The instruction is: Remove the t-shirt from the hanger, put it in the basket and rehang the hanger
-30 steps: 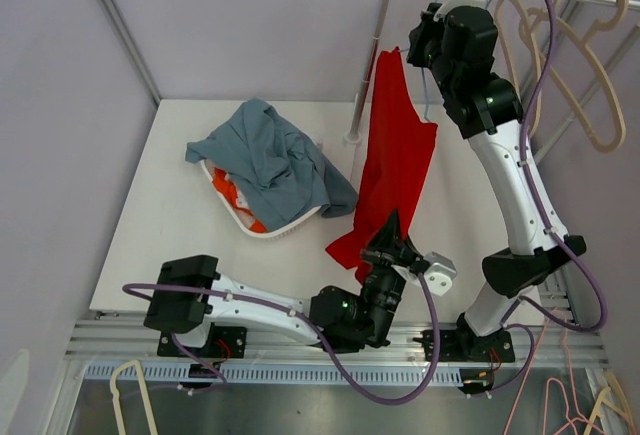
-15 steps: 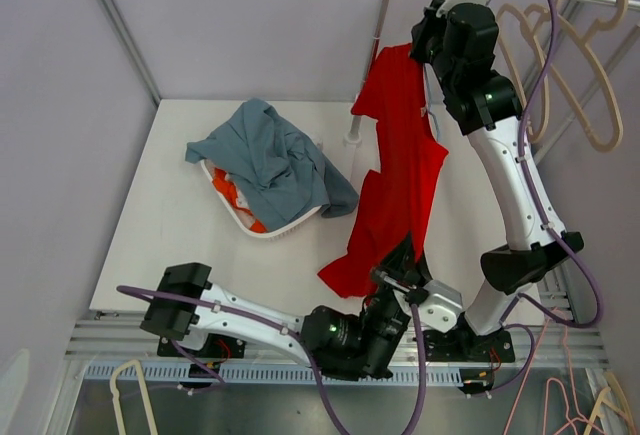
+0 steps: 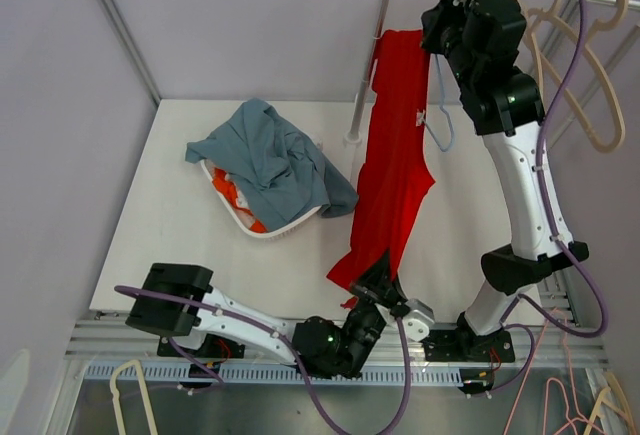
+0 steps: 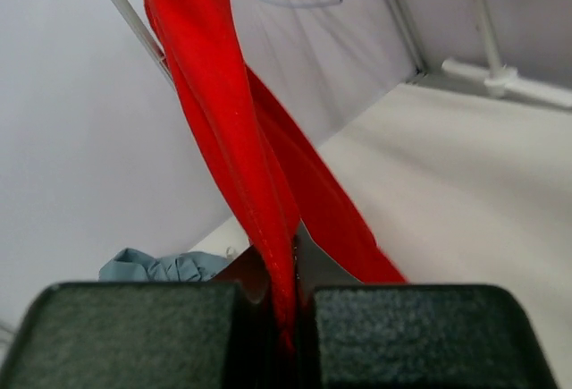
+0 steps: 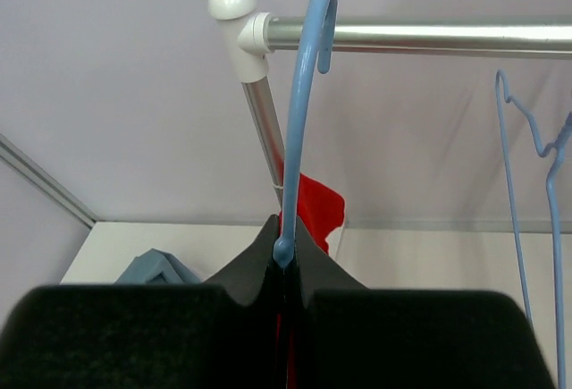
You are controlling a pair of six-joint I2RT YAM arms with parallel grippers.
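Top external: red t-shirt [image 3: 395, 155] hem pinched by left gripper [image 4: 284, 313] near table [image 3: 180, 245] edge, blue hanger [image 5: 302, 121] clamped by right gripper [image 5: 284, 273].

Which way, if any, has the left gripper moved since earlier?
Yes. The left gripper, shut on the red t-shirt, has drawn back toward the near edge of the white table.

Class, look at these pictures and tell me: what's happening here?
Two robot arms are working a red t-shirt off a blue hanger held in front of the rail. The right gripper is shut on the hanger just below its hook; the left gripper is shut on the shirt's lower edge, near the table front. The shirt stretches between them, not yet off.
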